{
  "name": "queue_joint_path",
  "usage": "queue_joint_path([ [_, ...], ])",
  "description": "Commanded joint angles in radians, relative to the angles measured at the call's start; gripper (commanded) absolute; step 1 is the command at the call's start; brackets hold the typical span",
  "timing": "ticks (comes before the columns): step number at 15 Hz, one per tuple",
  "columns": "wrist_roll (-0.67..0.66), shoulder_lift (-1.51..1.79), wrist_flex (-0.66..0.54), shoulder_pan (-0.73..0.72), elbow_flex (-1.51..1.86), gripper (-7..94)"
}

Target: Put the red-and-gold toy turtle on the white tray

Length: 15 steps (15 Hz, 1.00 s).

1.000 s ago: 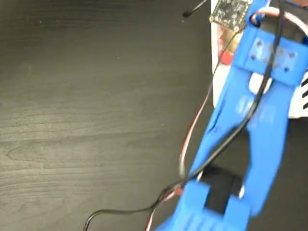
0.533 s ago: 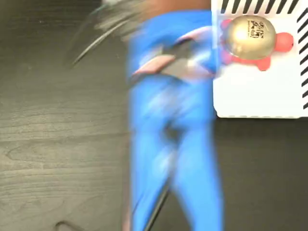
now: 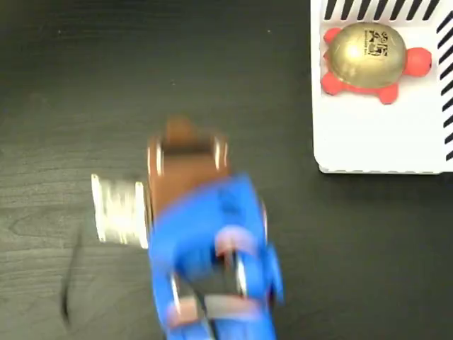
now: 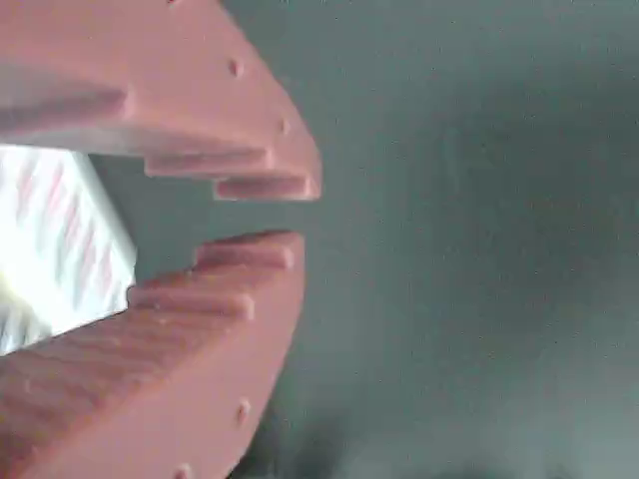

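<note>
Arm (image 3: pixel 212 248) withdrawn from tray (image 3: pixel 382 142); turtle (image 3: pixel 371 60) (long axis sideways) heads right; tool (image 4: pixel 265 215) slightly apart.

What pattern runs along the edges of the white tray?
Black diagonal stripes on the white tray, clearest along its top and right edges in the fixed view.

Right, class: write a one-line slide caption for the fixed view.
Gold-shelled red toy turtle rests on the striped white tray; the blurred blue arm's gripper hangs over the dark table.
</note>
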Motion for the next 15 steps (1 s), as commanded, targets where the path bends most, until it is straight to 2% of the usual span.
queue_joint_path([
  [1,-0.015,0.218,0.071,-0.005,0.13,0],
  [6,-0.043,0.466,0.27,-0.015,0.225,0],
  [10,-0.026,0.555,0.362,-0.009,0.278,0],
  [15,-0.037,0.583,0.38,0.003,0.278,0],
])
